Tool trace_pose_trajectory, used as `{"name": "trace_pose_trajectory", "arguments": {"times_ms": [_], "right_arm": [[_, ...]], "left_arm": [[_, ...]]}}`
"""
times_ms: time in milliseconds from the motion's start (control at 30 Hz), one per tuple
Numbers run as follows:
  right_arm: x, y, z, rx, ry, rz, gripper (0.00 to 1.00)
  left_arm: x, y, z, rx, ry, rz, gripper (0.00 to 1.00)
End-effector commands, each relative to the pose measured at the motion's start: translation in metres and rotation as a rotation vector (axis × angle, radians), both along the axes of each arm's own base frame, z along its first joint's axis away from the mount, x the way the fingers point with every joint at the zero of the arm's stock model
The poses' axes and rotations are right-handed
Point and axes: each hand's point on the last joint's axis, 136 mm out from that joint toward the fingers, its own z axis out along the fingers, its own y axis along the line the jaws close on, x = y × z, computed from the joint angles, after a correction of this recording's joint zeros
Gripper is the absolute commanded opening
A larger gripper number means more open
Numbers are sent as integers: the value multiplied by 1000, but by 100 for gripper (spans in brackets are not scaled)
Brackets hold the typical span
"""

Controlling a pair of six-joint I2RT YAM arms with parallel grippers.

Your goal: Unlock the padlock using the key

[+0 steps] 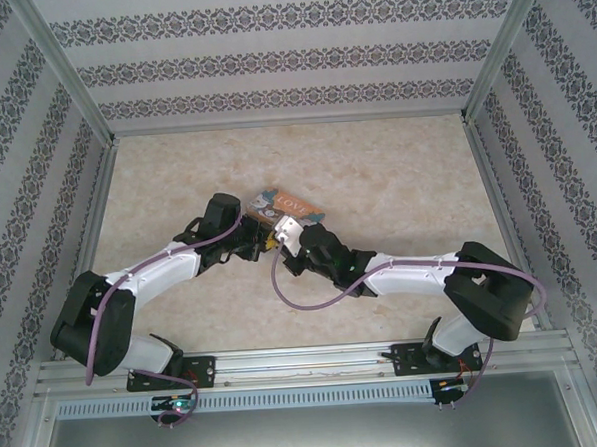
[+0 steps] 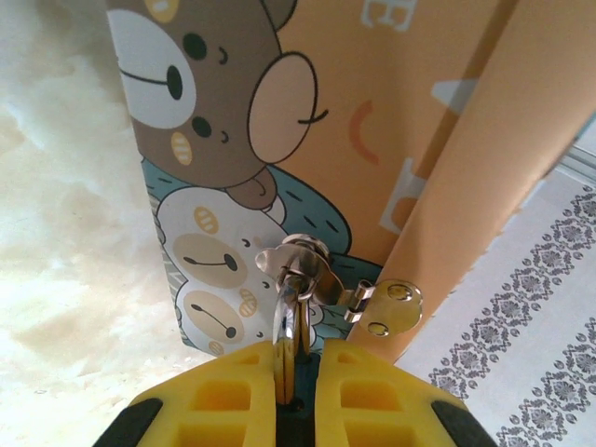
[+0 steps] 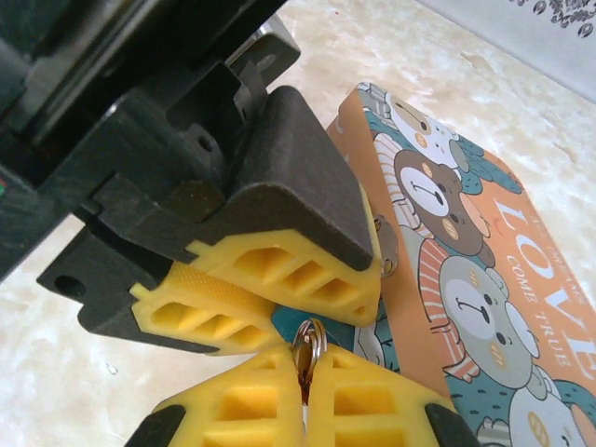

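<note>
Converging arms: the left gripper and right gripper meet fingertip to fingertip at the near side of a picture-printed tin, about the middle of the tabletop.
Left gripper: its yellow fingers are pressed together on the padlock, with only a narrow slit between the pads.
Padlock: it hangs at the tin's silver latch, on the side facing the tabletop's near edge. The thin silver shackle loop shows, and part of the dark teal body shows between the pads.
Right gripper: its fingertips are closed tight on the key, just below the left gripper's fingers in the right wrist view.
Key: a small metal piece on a silver ring pokes up from the pinch toward the left gripper. Whether it reaches the padlock cannot be told.
Tin: orange with cartoon bears and the word LOVE, it lies lid up, well apart from every edge of the tabletop.
</note>
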Motion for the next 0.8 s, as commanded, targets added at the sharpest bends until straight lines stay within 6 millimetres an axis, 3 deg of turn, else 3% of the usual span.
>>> {"name": "trace_pose_trajectory", "arguments": {"times_ms": [0, 567, 767], "right_arm": [[7, 2, 4, 93, 16, -77, 0], [-1, -11, -48, 2, 75, -102, 0], [-3, -15, -58, 4, 99, -129, 0]], "left_arm": [[-8, -9, -7, -13, 12, -43, 0], [-8, -11, -42, 42, 45, -49, 0], [-9, -1, -55, 106, 57, -34, 2]]}}
